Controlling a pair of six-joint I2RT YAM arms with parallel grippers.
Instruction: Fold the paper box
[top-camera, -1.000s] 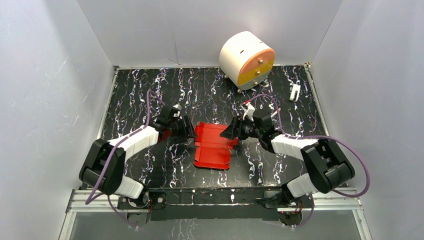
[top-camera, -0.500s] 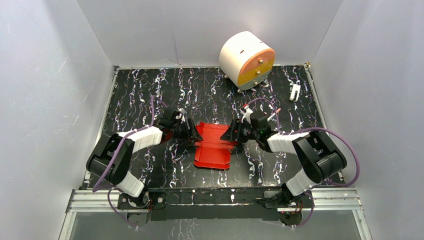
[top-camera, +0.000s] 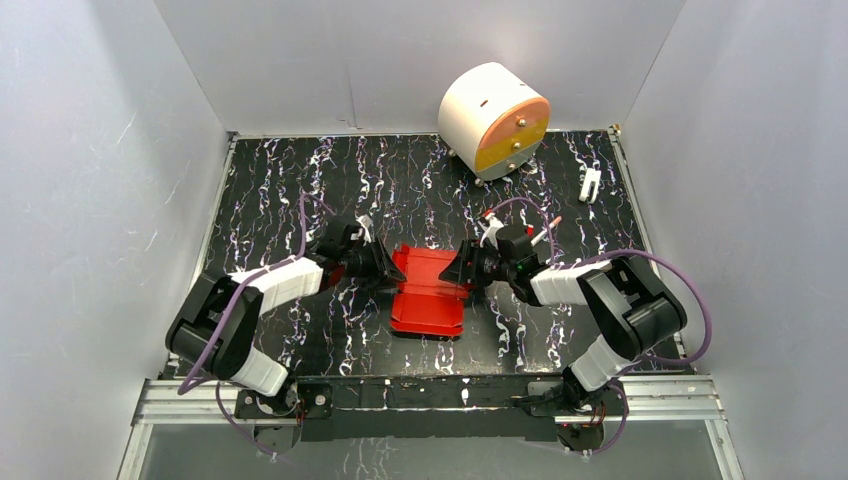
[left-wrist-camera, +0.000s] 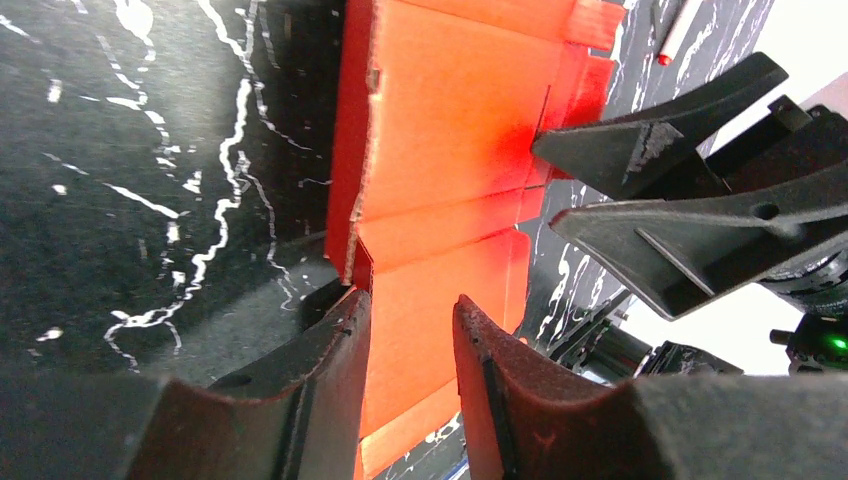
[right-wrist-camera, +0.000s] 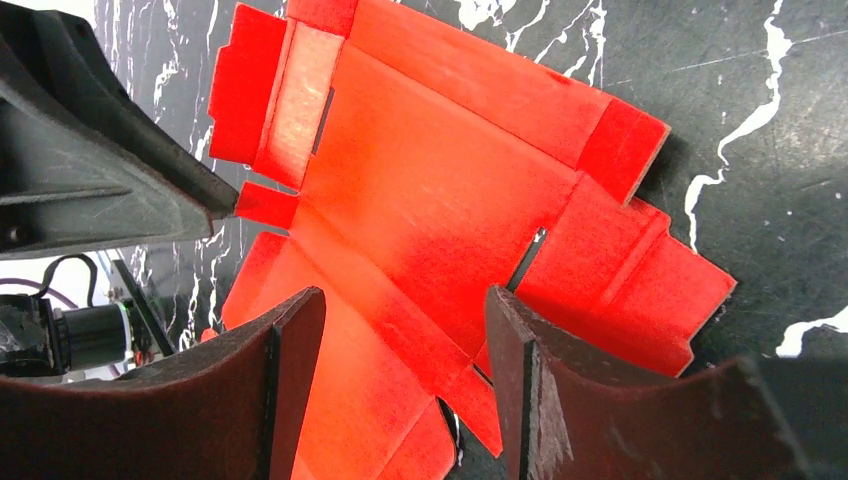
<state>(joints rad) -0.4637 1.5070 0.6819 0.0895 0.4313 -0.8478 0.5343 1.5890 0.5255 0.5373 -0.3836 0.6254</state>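
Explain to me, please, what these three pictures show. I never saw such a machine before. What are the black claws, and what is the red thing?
Two robot arms are bolted at the near edge of a marbled black table. One picture looks down from above; the other two come from cameras on each wrist. The claws are two-finger grippers. The left gripper and the right gripper meet the opposite sides of the paper box, a partly folded red card. Both are open; neither yet holds it. A white-and-orange drum stands at the back.
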